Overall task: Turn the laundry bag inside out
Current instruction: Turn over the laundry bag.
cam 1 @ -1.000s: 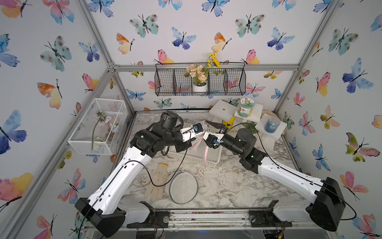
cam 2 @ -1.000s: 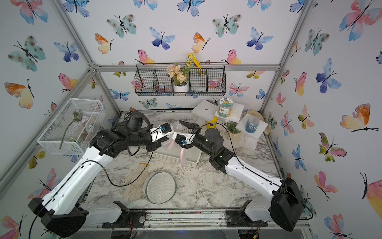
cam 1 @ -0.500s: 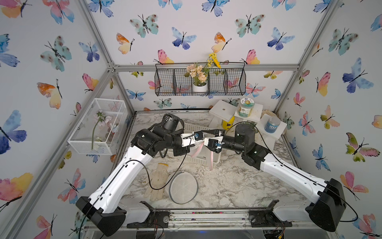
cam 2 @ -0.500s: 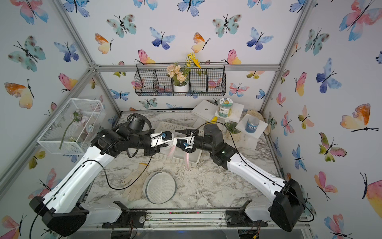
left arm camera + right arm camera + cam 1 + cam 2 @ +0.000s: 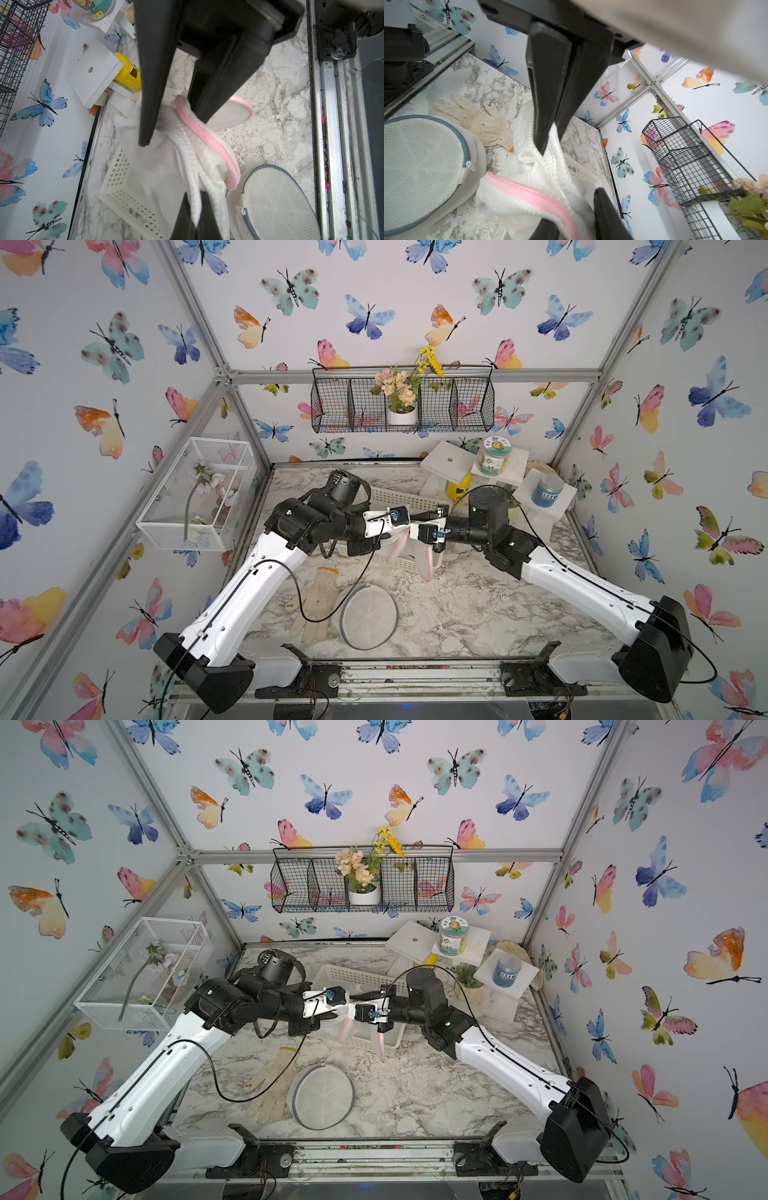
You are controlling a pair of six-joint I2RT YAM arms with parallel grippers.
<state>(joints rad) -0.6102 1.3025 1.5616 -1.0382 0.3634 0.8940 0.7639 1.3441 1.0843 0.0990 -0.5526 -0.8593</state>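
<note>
1. The laundry bag [image 5: 429, 562] [image 5: 380, 1044], white mesh with pink trim, hangs at the centre of the frame in both top views. It is held off the marble table [image 5: 478, 614] between the two grippers, which meet almost tip to tip.
2. The left gripper [image 5: 173, 132] reaches in from the left of the frame in the top views. Its jaws are clamped tight on a bunched handful of the bag's mesh [image 5: 166, 166], and the pink trim curls out past one finger.
3. The right gripper [image 5: 550, 140] comes in from the right of the frame. Its jaws are drawn narrow, with a fold of the mesh [image 5: 529, 187] not yet pinched between the two fingers.
4. Below the grippers the bag drapes in two pink-edged lobes in front of the white perforated basket [image 5: 399, 499] [image 5: 357, 977]. The longer lobe hangs just right of centre, and its tip is low over the tabletop. Whether it touches the marble cannot be told.
5. At lower centre of the frame a round mesh pouch [image 5: 368, 616] with grey trim lies flat on the table. A soiled work glove [image 5: 316, 601] lies just to its left, touching it. Both are well apart from the hanging bag.
</note>
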